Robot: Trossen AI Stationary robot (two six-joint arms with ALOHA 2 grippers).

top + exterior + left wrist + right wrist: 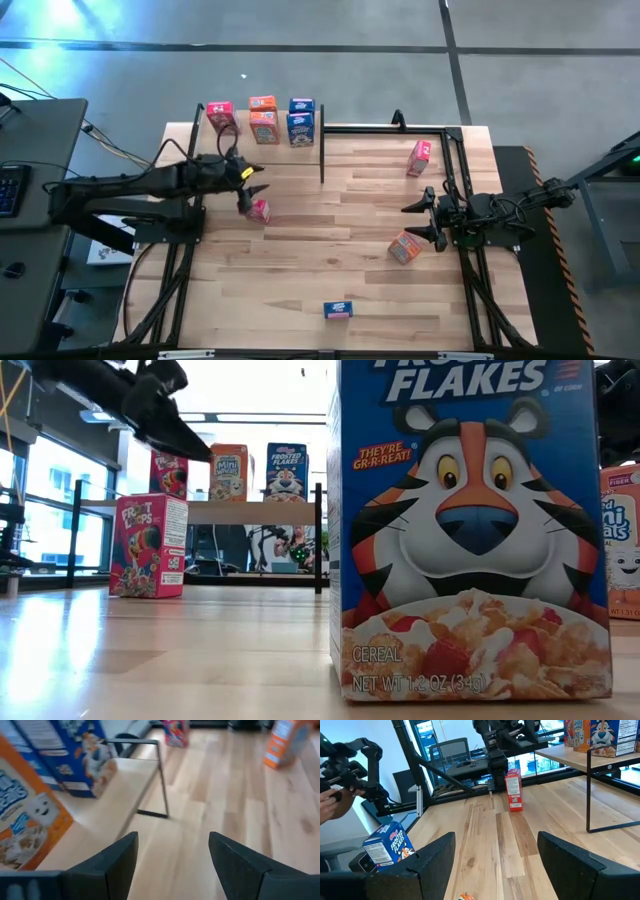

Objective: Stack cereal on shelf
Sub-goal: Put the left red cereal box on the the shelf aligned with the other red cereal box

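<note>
Dark fingers of the left gripper (252,190) stand apart with nothing between them, hovering just above a pink-red cereal box (260,210) upright on the table. Beyond it, the shelf (250,135) carries pink-red, orange and blue boxes. Near an orange box (404,247), the right gripper (418,220) waits open.

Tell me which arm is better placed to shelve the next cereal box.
Probably the left: the left gripper hangs open right above the pink box, close to the shelf. The right gripper waits open by the orange box.
</note>
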